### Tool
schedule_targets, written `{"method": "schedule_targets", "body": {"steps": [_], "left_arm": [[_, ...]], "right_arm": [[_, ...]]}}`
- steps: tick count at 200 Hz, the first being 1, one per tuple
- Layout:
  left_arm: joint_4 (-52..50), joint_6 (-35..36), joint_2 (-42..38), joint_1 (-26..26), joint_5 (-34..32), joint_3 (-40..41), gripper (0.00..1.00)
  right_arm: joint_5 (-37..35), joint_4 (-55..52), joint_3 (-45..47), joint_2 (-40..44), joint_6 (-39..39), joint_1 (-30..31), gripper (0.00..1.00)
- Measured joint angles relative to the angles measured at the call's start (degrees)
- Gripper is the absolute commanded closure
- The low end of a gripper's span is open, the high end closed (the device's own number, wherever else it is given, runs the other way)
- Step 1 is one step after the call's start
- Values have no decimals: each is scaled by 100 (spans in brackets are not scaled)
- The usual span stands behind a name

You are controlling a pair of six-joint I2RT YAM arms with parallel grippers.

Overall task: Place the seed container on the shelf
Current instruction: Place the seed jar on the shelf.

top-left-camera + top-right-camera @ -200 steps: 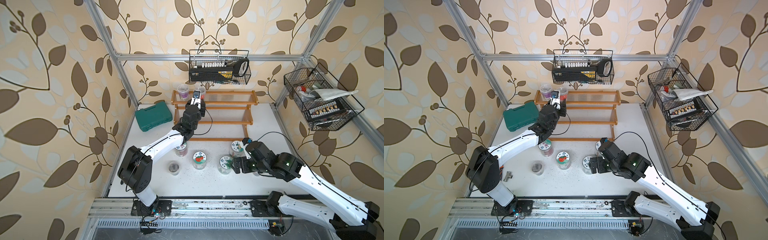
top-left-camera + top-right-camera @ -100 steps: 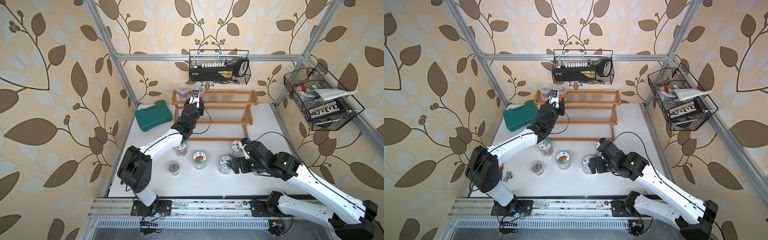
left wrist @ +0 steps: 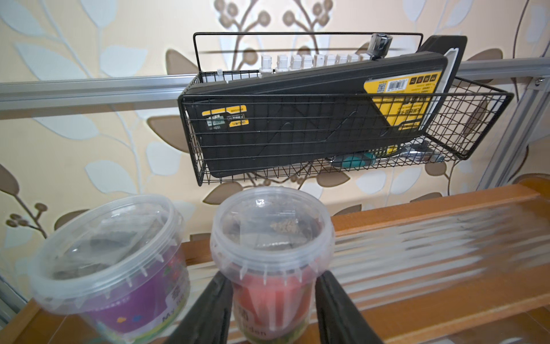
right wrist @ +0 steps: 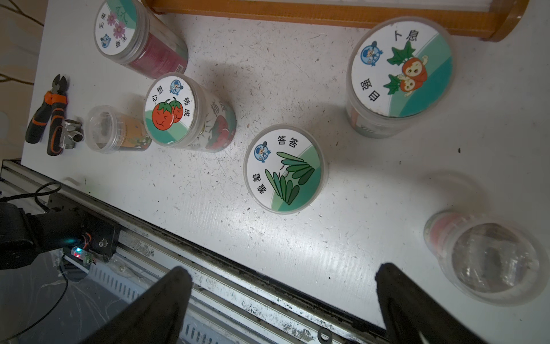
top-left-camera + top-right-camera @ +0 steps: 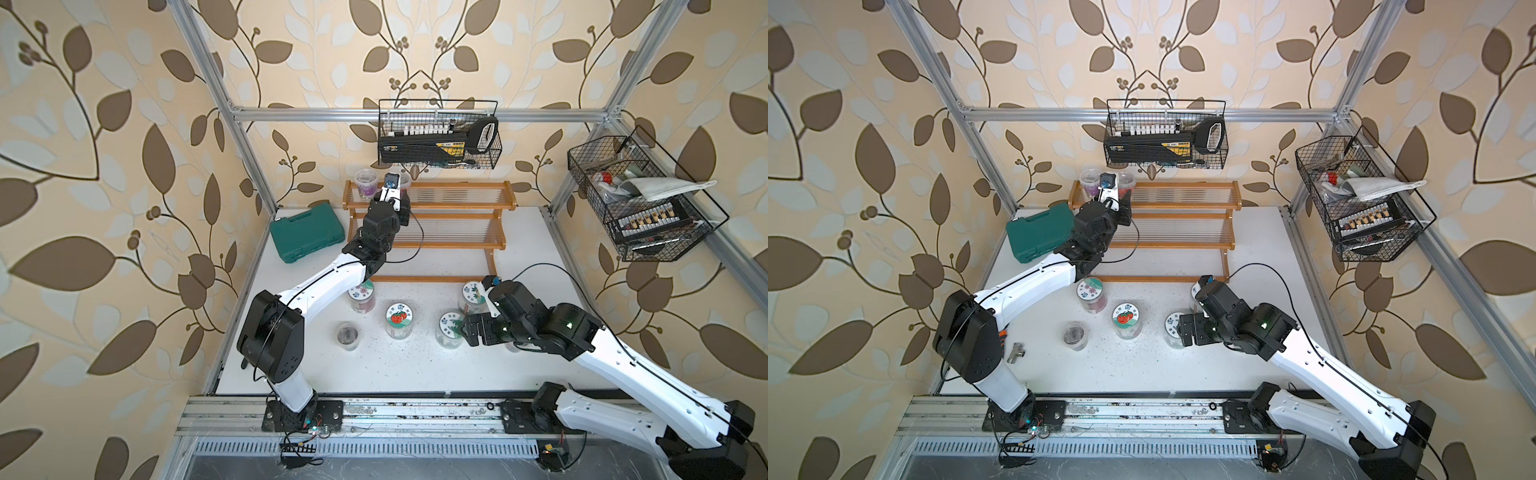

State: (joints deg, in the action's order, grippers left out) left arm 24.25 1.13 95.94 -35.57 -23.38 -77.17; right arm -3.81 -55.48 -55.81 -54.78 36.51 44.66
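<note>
Clear plastic with a red label, the seed container [image 3: 270,238] is pinched between the left hand's [image 3: 272,286] two black fingers at the left end of the shelf's [image 5: 461,205] top tier, just beside a purple tub [image 3: 119,268]. That arm stretches far forward. The right hand [image 4: 282,271], spread wide, hovers over the desk [image 4: 357,208], elbow bent.

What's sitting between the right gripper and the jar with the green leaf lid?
Nothing. In the right wrist view, only bare white table separates the open right gripper from the leaf-lid jar.
</note>
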Motion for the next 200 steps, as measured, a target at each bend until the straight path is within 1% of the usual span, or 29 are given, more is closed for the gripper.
{"method": "schedule_targets", "body": {"steps": [56, 72, 109, 149, 188, 200], "left_arm": [[-107, -37, 175, 0, 131, -87, 51], [-146, -79, 175, 0, 146, -94, 48], [-450, -234, 175, 0, 155, -129, 37], [-1172, -319, 98, 0, 221, -448, 25], [-2420, -509, -219, 0, 210, -942, 11], [-2905, -625, -334, 0, 136, -1143, 2]], "right_arm": [[31, 7, 9, -2, -20, -33, 1], [37, 4, 20, 2, -24, -50, 1], [44, 2, 70, 44, -39, -74, 1], [46, 0, 74, 90, -44, -96, 1], [46, -9, 74, 190, -59, -105, 1], [44, -15, 74, 201, -59, -107, 1]]}}
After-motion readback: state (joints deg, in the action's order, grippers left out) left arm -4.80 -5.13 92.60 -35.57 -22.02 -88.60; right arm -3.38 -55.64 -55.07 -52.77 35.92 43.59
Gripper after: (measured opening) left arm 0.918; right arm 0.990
